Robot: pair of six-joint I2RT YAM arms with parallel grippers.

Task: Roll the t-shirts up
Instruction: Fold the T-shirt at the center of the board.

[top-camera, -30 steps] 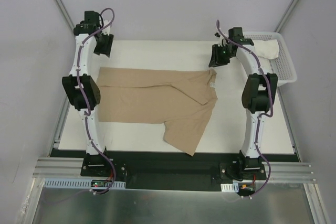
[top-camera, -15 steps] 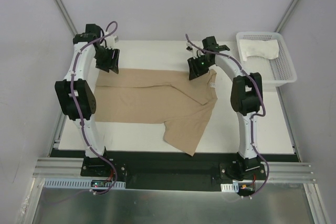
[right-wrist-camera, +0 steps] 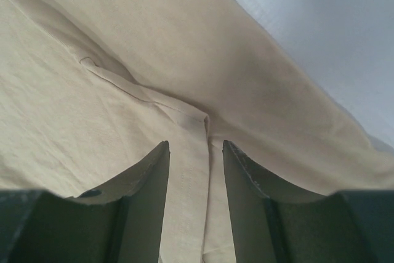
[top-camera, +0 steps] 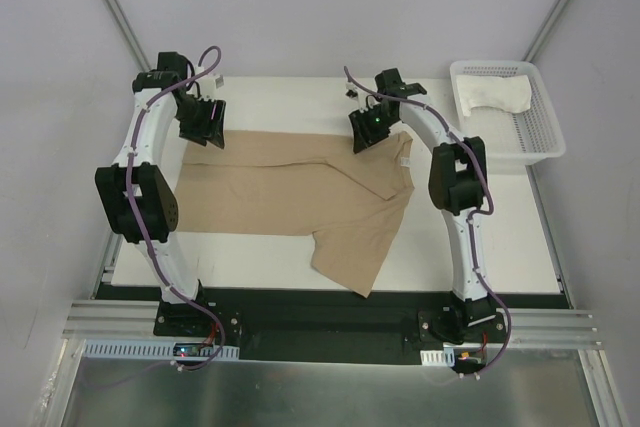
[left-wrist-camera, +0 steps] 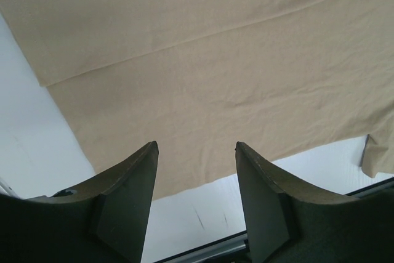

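Both my pincers open over the tan shirt (top-camera: 300, 187), flat on the table (top-camera: 520, 237).
Left pincer (left-wrist-camera: 196, 147) and right pincer (right-wrist-camera: 196, 145) hold nothing; from above they hide its far edge. White shirt (top-camera: 497, 95) bunched in the basket (top-camera: 548, 129), folds unclear.

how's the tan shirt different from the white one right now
The tan shirt lies spread out on the table; the white shirt sits in the basket. The tan shirt is mostly flat; the white shirt is bunched up. Both are soft cloth, and neither is rolled yet.
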